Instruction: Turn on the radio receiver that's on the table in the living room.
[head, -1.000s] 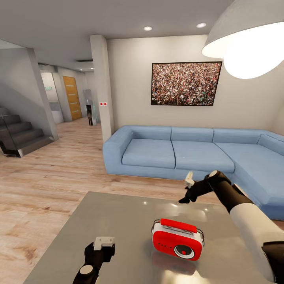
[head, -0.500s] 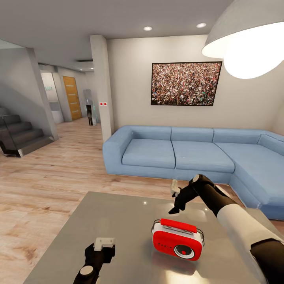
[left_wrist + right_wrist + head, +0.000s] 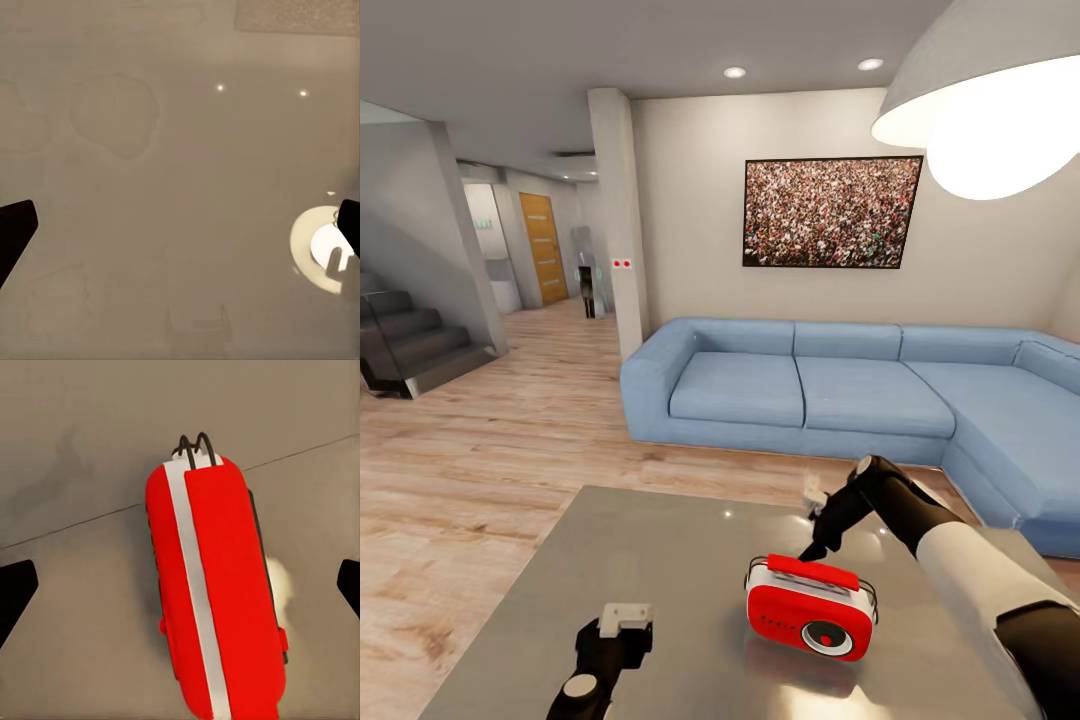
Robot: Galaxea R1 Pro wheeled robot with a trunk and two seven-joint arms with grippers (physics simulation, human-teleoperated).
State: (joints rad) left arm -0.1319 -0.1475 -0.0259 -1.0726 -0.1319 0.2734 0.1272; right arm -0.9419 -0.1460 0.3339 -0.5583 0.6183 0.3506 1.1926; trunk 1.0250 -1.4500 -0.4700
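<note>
Now – radio receiver (image 3: 812, 605) upright on table (image 3: 660, 560) | sofa (image 3: 840, 395) beyond | both end effectors released – right end effector (image 3: 818, 520) above radio.

Glossy table (image 3: 180, 195), lamp glare — dark fingers (image 3: 13, 229) apart

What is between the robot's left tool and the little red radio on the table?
Only bare glossy grey table, in the head view, between left tool and red radio.

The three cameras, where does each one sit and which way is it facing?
Head view: on the head, looking forward and down over the table, sofa and radio; both arms show.
Left wrist view: looks down at bare tabletop; left hand fingertips.
Right wrist view: looks down on the radio's top; right hand fingertips.
Head and right wrist share the radio.
</note>
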